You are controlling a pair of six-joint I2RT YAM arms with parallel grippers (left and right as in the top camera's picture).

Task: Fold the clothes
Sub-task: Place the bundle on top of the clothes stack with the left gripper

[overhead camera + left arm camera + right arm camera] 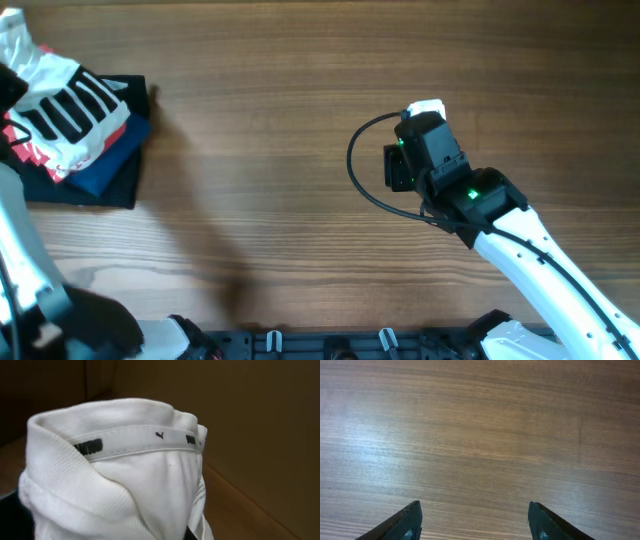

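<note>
Loosely bunched, white T-shirt (pixel 60 80) shows black stripes (pixel 70 108).

One white T-shirt (pixel 70 105); one red shirt (pixel 28 150); two dark garments (pixel 108 165)

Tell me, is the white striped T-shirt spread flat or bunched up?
Bunched up. The white T-shirt hangs crumpled from the left gripper over the dark folded garments; the left wrist view shows its collar gathered in folds.
</note>
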